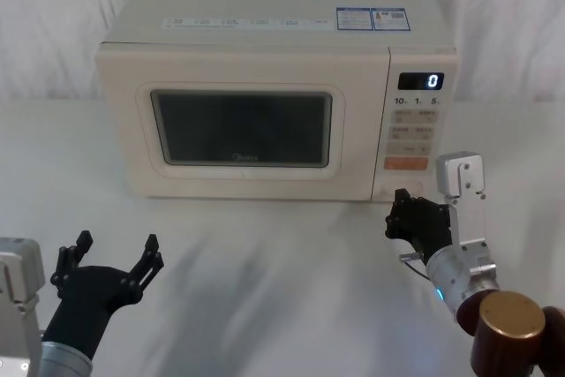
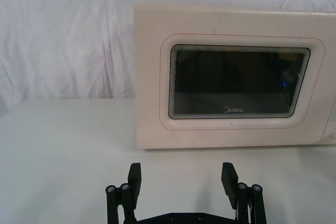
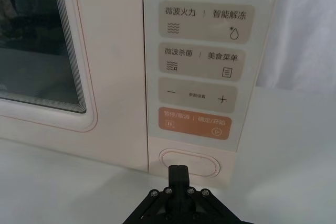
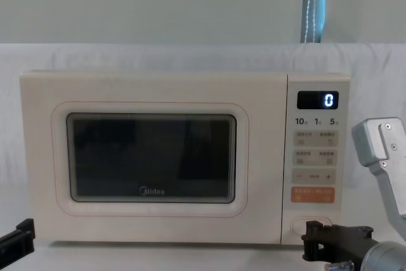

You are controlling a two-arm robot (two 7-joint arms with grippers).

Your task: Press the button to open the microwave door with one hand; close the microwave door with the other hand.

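**Right gripper at the button, door shut**

The microwave (image 1: 265, 94) stands on a white counter (image 1: 265, 280), its display (image 4: 318, 100) reading "0". The door (image 1: 243, 125) sits flush with the cabinet, its dark window facing forward. The button (image 3: 189, 163) lies at the foot of the control panel, directly below the orange key (image 3: 194, 123).

The right gripper (image 1: 408, 211) is low at the panel's bottom edge, level with the button. In the right wrist view its fingers (image 3: 178, 174) are clenched together into a single tip, aimed at the middle of the button and just short of it or touching; contact cannot be told. In the chest view the same tip (image 4: 311, 236) overlaps the button's lower rim.

The left gripper (image 1: 115, 253) hovers over the counter, in front of the door's left part and well apart from it. Its fingers (image 2: 134, 177) are released, spread wide and holding nothing.
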